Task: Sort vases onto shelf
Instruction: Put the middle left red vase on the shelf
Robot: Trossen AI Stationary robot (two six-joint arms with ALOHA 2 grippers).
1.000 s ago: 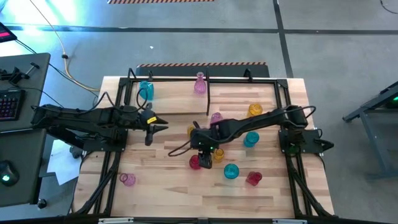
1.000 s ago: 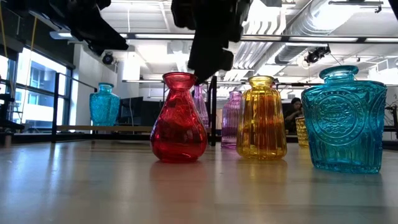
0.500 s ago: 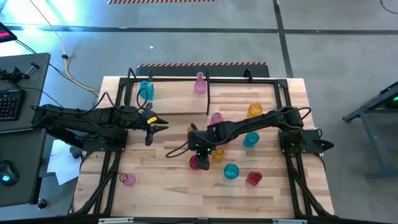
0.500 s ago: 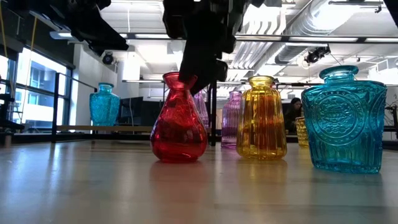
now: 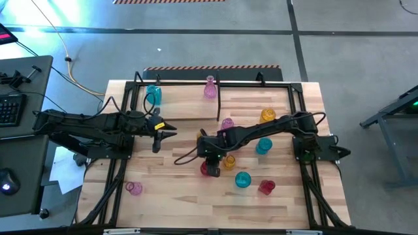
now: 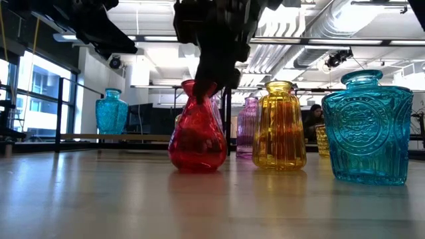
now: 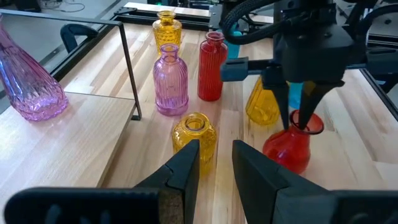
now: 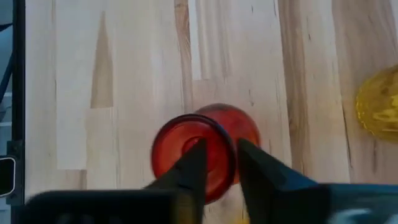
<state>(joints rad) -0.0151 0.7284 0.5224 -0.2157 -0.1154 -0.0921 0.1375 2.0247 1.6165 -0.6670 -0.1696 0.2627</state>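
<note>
The right gripper (image 5: 209, 163) stood directly above the red vase (image 5: 208, 170), lower centre of the high view, fingers apparently pinching its rim wall. The vase axis leaned off vertical. The shelf (image 5: 219, 98) lay toward the upper frame.

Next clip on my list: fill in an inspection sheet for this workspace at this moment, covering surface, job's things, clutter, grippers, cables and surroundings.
Surface: butcher-block table, bare wood between the vases.
Job's things: red vase tilted in the low view, rim pinched; yellow vase and cyan vase upright beside it; another cyan vase and a pink vase on the shelf.
Clutter: nothing seen on the table.
Grippers: right gripper closed on the red vase's rim, one finger inside; left gripper open, holding nothing.
Cables: yellow cable on the floor.
Surroundings: keyboard on a side desk; a person far behind.
</note>
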